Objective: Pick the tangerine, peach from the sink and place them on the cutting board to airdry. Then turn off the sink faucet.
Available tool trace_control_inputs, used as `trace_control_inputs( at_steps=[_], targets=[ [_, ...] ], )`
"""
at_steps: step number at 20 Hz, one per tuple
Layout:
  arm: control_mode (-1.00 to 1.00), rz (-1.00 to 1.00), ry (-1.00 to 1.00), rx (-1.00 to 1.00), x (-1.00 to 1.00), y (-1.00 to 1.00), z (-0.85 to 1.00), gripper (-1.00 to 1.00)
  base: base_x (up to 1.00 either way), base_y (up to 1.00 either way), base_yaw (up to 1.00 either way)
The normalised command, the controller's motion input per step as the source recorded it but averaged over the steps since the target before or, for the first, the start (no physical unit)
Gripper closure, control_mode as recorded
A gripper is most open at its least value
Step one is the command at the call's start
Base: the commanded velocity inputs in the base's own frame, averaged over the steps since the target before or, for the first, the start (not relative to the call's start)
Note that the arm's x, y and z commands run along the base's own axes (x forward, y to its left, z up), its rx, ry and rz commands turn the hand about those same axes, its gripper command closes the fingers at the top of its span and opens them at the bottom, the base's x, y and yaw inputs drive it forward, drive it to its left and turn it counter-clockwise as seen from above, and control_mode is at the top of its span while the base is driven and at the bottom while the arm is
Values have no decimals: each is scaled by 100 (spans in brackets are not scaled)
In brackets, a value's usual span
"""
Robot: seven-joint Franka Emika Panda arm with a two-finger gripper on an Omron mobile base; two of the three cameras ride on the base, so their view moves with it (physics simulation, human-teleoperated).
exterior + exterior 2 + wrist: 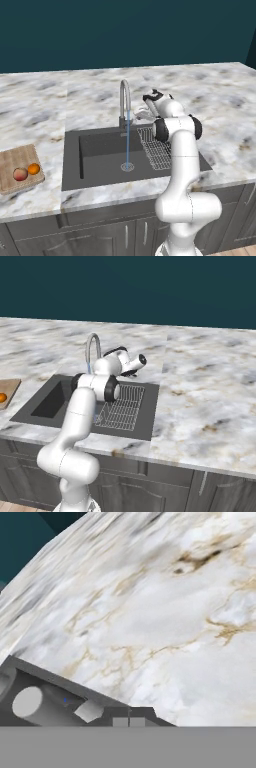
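Note:
The peach and the tangerine lie side by side on the wooden cutting board on the counter left of the sink. A sliver of the tangerine and of the board shows at the left edge of the right base view. The sink faucet stands behind the basin, and a thin blue stream of water falls from it to the drain. My gripper is shut and holds nothing. It hovers just right of the faucet's base, by the small lever.
A wire rack fills the sink's right side, under my forearm. Marble counter spreads behind and to the right of the sink. A dark teal wall closes the back.

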Motion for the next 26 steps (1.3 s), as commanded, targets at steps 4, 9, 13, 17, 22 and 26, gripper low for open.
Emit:
trace_control_inputs(
  at_steps=[4,9,13,17,22,26],
  targets=[
    [-100,0,0,0,37,5,-10,100,0,0,0],
    [-100,0,0,0,34,18,-8,100,0,0,0],
    [-100,0,0,0,32,29,-12,100,0,0,0],
    [-100,0,2,0,29,45,-7,100,0,0,0],
    [-100,0,5,0,32,56,1,100,0,0,0],
    [-100,0,8,0,32,48,0,100,0,0,0]
  ],
)
